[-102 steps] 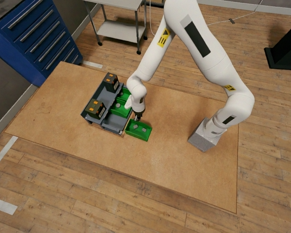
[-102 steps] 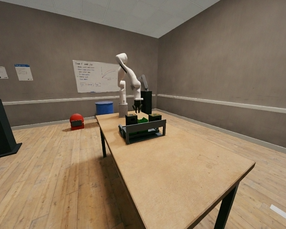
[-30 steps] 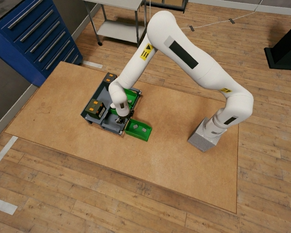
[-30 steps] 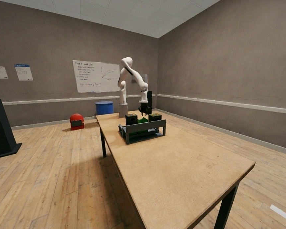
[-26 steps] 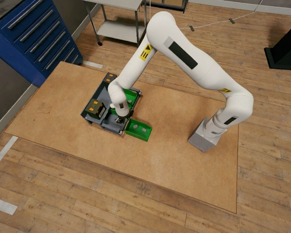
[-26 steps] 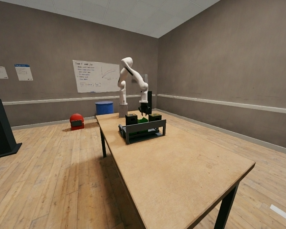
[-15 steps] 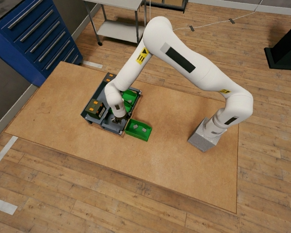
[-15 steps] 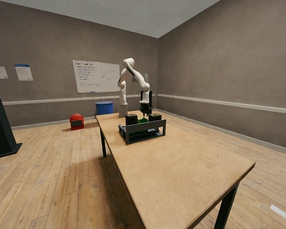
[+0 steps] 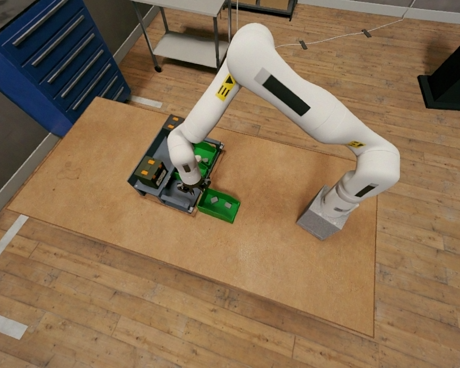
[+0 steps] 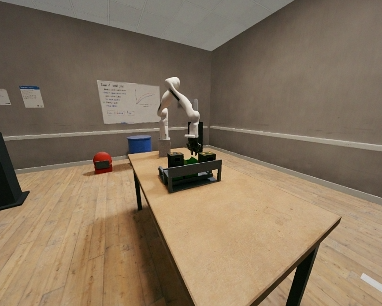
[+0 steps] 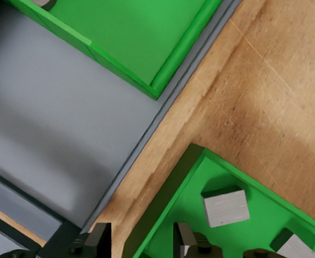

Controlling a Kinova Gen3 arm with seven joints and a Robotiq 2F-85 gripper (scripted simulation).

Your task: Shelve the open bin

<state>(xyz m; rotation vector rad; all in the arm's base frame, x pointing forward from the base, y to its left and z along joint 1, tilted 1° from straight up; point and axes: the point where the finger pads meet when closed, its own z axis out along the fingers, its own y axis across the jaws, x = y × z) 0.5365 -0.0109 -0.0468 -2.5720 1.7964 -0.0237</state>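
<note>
Operator: Checking top view: my gripper (image 9: 192,191) (image 10: 193,154) (image 11: 142,243) is over the shelf (image 9: 176,196) (image 10: 194,168) (image 11: 60,74) edge; the open bin (image 9: 222,211) (image 11: 254,235) is on its arm-base side, on the table (image 9: 261,273) (image 10: 250,230) (image 11: 269,112).
Observer: Exterior?
Operator: Fingers point down, above shelf height; the bin is hidden.
Observer: Wrist?
Operator: Fingers partly spread, gripping nothing. Ahead of them, two grey parts (image 11: 226,209) lie inside the bin.
</note>
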